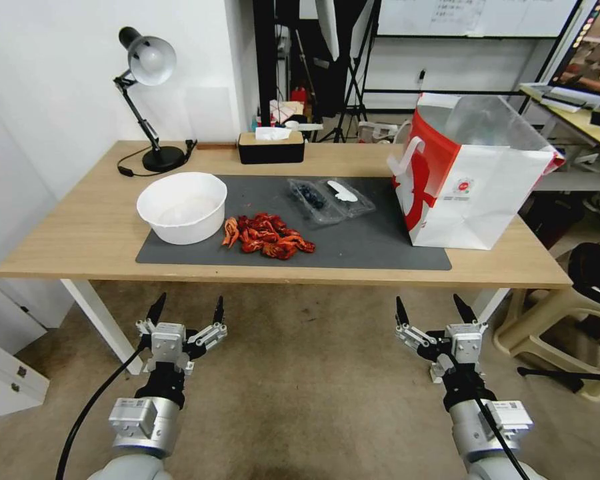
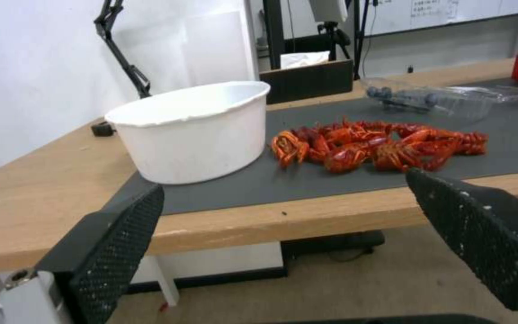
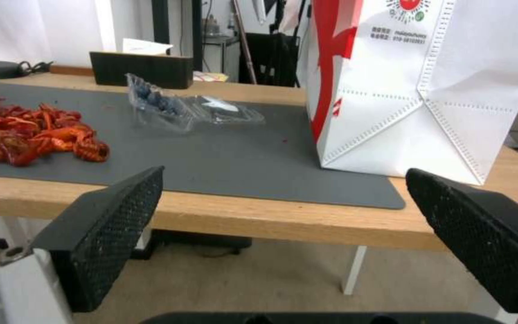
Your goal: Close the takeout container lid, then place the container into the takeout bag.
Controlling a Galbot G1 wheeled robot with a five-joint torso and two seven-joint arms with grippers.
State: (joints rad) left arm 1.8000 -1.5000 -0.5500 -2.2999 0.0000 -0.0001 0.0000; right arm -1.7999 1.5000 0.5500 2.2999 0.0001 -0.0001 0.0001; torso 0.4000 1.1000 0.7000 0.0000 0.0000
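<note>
Both arms hang low before the table, fingertips pointing at its near edge: left gripper and right gripper, jaws spread wide, holding nothing. The clear plastic container lies open on the grey mat, blueberries inside, its flat lid spread toward the bag. The bag, white paper with red sides, stands upright at the mat's right end.

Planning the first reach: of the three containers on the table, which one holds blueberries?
The small clear plastic clamshell container, lying open on the grey mat. The round white bowl looks empty, and the white-and-red paper bag stands upright at the right end.
</note>
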